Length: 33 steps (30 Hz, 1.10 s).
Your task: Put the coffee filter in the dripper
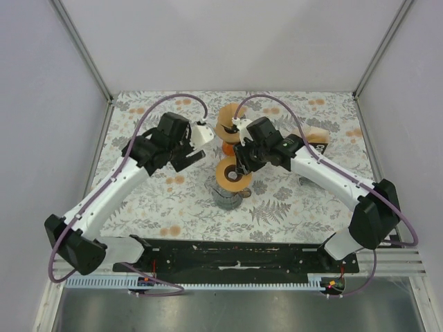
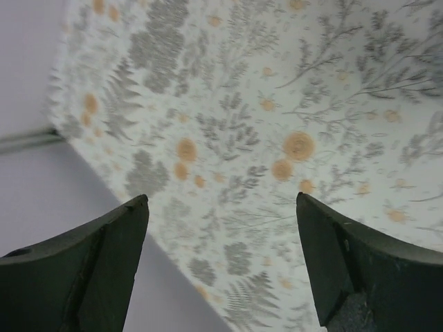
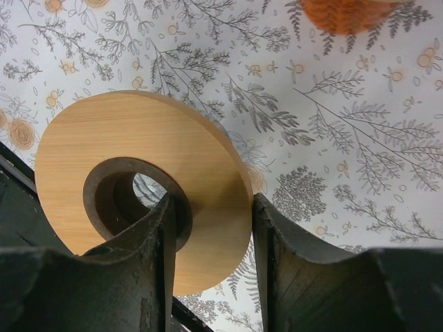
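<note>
Left gripper [image 2: 221, 200]: spread wide with nothing between the fingers; only flowered cloth shows in the gap.
Left gripper position: hovering over the table [image 1: 291, 207], just left of the wooden ring [image 1: 232, 173] and apart from it.
Right gripper [image 3: 212, 204]: part-way closed and clamped on the wooden ring.
Right fingers [image 3: 149, 235]: one passes through the ring's dark centre hole, the other presses on the outer rim, pinching the band of wood between them.
Wooden ring: pale flat disc, tilted in the wrist view, held up off the cloth.
Glass vessel [image 1: 227, 197]: clear, standing on the table directly under the ring in the top view; contact between the two cannot be told.
Coffee filter [image 1: 225, 123]: tan curled cone on the far side of the table, beyond both grippers, held by neither.
Orange piece [image 1: 228, 146]: small, sitting between the tan cone and the ring; shows only as a blur at the top edge of the right wrist view.
Tan and black items [image 1: 317, 140]: on the cloth to the right, beside the right arm's forearm; too small to identify.
</note>
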Each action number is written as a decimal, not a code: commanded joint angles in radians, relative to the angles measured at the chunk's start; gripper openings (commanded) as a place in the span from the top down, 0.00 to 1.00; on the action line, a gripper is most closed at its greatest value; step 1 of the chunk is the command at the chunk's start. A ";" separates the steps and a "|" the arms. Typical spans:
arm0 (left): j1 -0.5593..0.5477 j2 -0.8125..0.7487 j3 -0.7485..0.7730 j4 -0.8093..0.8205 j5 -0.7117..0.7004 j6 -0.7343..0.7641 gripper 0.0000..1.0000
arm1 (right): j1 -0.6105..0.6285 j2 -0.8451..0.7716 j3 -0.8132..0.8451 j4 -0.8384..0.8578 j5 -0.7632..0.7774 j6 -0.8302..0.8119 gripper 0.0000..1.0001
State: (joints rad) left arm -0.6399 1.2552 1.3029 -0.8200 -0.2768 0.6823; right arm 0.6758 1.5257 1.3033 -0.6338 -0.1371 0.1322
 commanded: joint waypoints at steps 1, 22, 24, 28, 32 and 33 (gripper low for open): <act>0.115 0.064 0.102 -0.229 0.322 -0.355 0.09 | 0.047 0.024 0.001 0.069 -0.025 -0.013 1.00; 0.302 0.118 0.016 -0.183 0.708 -0.672 0.18 | 0.130 0.156 0.024 0.005 0.071 -0.072 1.00; 0.301 0.121 0.019 -0.179 0.715 -0.700 0.18 | 0.128 0.160 0.031 -0.007 0.080 -0.072 0.95; 0.302 0.121 0.021 -0.174 0.723 -0.701 0.18 | 0.130 0.165 0.056 -0.032 0.076 -0.077 0.59; 0.301 0.119 0.022 -0.173 0.723 -0.696 0.18 | 0.130 0.145 0.082 -0.067 0.087 -0.082 0.34; 0.299 0.119 0.025 -0.173 0.723 -0.695 0.18 | 0.130 0.133 0.088 -0.070 0.090 -0.080 0.31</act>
State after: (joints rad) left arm -0.3397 1.3945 1.3186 -1.0191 0.4065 0.0177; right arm 0.8013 1.6848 1.3266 -0.6704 -0.0696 0.0727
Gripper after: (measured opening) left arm 0.820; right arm 0.637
